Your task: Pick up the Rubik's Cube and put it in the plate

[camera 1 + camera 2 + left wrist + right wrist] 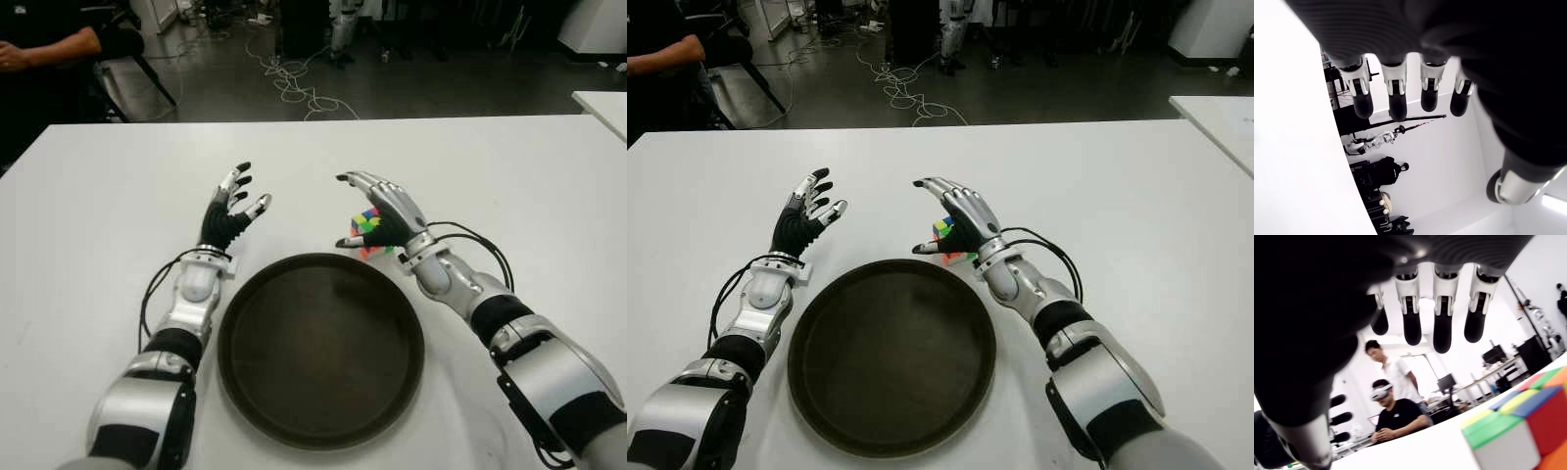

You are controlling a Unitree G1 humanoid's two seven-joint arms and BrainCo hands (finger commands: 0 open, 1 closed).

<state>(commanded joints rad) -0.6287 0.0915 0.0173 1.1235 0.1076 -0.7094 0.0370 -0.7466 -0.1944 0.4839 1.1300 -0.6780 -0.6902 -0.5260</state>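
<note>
The Rubik's Cube [369,233] sits on the white table [509,186] just past the far right rim of the dark round plate [323,352]. My right hand [392,211] hovers over the cube from the right, with the thumb [349,242] low in front of it and the fingers stretched out above it. In the right wrist view the cube [1518,431] lies below the palm and the fingers [1442,328] are extended, not wrapped around it. Beside the plate's far left rim, my left hand [230,211] is raised with its fingers spread and holds nothing.
A person's arm [49,44] shows at the far left behind the table. Cables [294,83] lie on the floor beyond the far edge. A second white table [602,103] stands at the right.
</note>
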